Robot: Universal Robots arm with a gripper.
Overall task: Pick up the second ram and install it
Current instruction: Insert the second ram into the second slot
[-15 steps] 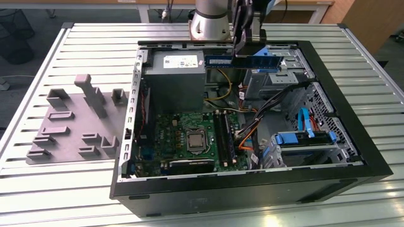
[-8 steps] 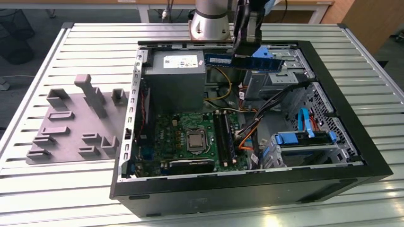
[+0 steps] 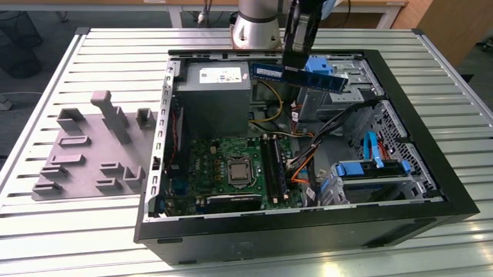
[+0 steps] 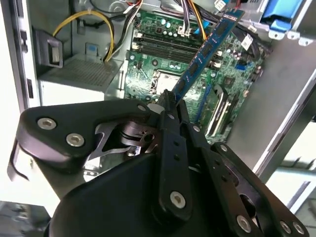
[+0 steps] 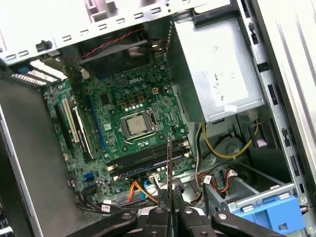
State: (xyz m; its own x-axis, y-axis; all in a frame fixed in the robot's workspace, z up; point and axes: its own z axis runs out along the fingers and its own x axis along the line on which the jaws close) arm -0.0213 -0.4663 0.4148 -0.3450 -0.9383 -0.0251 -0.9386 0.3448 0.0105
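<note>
The second ram (image 3: 302, 77), a slim dark-blue stick with a white label, hangs level above the back of the open computer case (image 3: 431, 190), over the power supply's edge. My gripper (image 3: 295, 64) is shut on it from above, near its middle. In the second wrist view the ram (image 4: 207, 49) runs away from the fingertips (image 4: 170, 106) over the green motherboard. In the first wrist view the ram (image 5: 169, 163) is seen edge-on between my gripper's (image 5: 170, 210) fingers, above the memory slots (image 5: 148, 160). The motherboard (image 3: 231, 167) lies well below, with the slots (image 3: 275, 167) beside the processor socket.
A grey power supply (image 3: 212, 92) fills the case's back corner. Blue drive brackets (image 3: 370, 170) and a drive cage stand at the exterior view's right. Orange and black cables (image 3: 302, 164) run beside the slots. A grey fixture plate (image 3: 92, 150) lies on the slatted table left of the case.
</note>
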